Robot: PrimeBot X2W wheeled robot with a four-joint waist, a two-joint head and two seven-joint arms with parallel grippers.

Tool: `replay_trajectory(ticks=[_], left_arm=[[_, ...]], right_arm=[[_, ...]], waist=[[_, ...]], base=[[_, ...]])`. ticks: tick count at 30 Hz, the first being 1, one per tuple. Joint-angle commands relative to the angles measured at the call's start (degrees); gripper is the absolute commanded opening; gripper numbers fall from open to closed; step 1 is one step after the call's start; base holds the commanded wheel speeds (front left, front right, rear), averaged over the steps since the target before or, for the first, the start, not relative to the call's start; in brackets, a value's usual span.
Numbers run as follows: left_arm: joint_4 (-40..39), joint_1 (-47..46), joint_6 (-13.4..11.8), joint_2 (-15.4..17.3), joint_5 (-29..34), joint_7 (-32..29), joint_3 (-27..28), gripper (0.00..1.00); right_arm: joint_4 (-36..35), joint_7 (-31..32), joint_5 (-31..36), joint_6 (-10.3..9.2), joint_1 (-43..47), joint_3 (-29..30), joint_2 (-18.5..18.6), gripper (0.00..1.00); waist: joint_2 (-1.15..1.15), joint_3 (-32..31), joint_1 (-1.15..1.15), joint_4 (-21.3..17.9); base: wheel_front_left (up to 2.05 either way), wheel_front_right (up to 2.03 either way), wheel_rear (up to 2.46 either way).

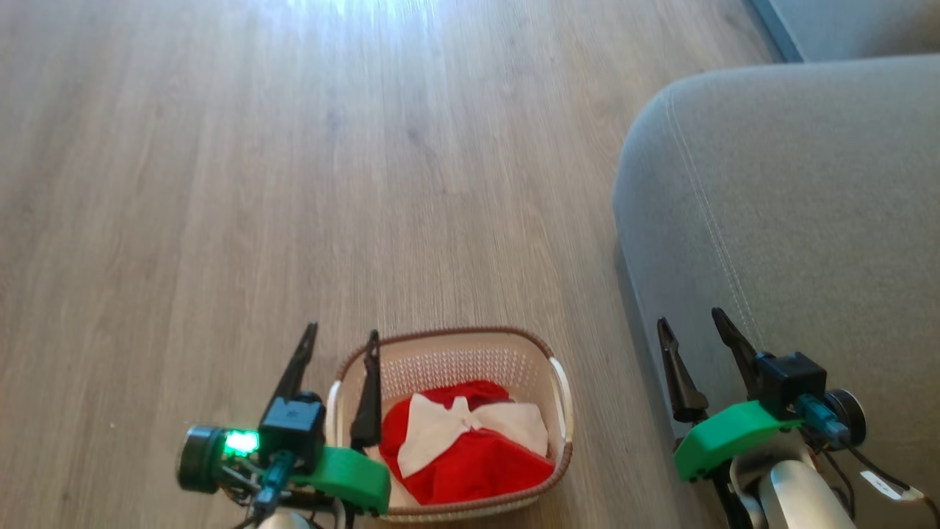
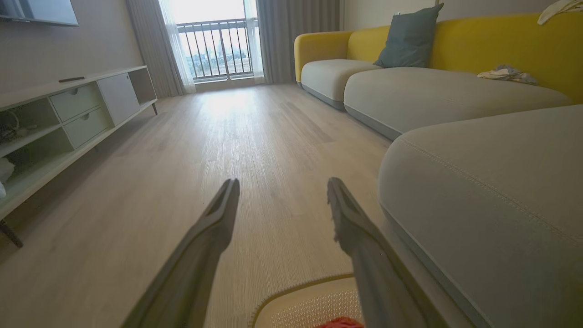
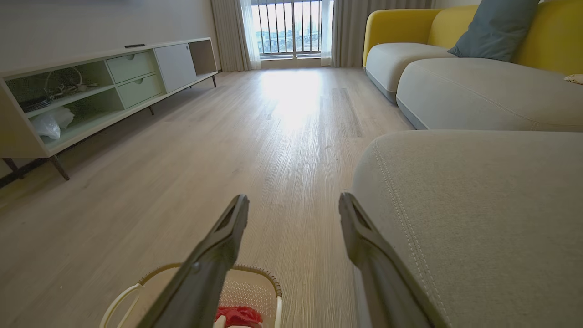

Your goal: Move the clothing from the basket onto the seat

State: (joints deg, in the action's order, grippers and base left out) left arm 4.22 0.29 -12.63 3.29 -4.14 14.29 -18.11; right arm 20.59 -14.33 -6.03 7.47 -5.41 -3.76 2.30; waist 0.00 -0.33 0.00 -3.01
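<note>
— While both arms hang low over the floor [image 1: 294, 184], how are the hands set?
— The left hand [image 1: 344, 330] has two long, dark, tapering fingers spread wide with nothing between them. In the head view its inner finger crosses the left rim of the basket [image 1: 455, 332]. The right hand [image 1: 689, 316] is spread just as wide and is empty, at the near edge of the sofa [image 1: 793, 206].
— Basket, make and place?
— Small, cream plastic, walls pierced with rows of fine holes. Brown braided rim, white loop handles at the sides. It stands on pale wood-grain planks, near the sofa's base but apart from it, between the two hands.
— And the clothing [image 1: 470, 455]?
— In the basket. Soft bright-red cloth, crumpled into a mound, with white panels folded across its top. It fills the near half; the far perforated wall shows bare above it.
— Sofa surface?
— Grey woven upholstery, matte, with a rounded corner. A double line of pale stitching follows the edge.
— Farther off, from the wrists?
— More grey cushions against a yellow backrest, with a blue-grey pillow [image 2: 410, 36]. A low pale cabinet [image 2: 73, 114] with drawers and open shelves.
</note>
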Motion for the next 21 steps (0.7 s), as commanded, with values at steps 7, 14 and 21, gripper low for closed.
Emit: replay_trajectory(ticks=[7,14,21], left_arm=[[5.2,-5.5,3.2,-0.4,-1.4,0.7,-0.9,1.00],[16.7,-13.7,7.9,-0.4,-0.8,0.7,-4.5,1.00],[29.7,-22.2,10.7,-0.4,1.0,0.7,-7.3,1.00]], right_arm=[[-3.4,-0.7,-0.1,0.02,-5.1,-1.1,0.6,1.00],[-5.5,-0.7,-1.3,0.02,-6.8,-0.2,0.6,1.00],[-7.9,-0.7,-1.4,0.02,-8.3,-1.2,0.6,1.00]], waist=[[0.00,11.1,0.00,-3.5],[0.00,21.5,0.00,-6.0],[0.00,30.4,0.00,-8.5]], base=[[0.00,0.00,0.00],[0.00,0.00,0.00],[0.00,0.00,0.00]])
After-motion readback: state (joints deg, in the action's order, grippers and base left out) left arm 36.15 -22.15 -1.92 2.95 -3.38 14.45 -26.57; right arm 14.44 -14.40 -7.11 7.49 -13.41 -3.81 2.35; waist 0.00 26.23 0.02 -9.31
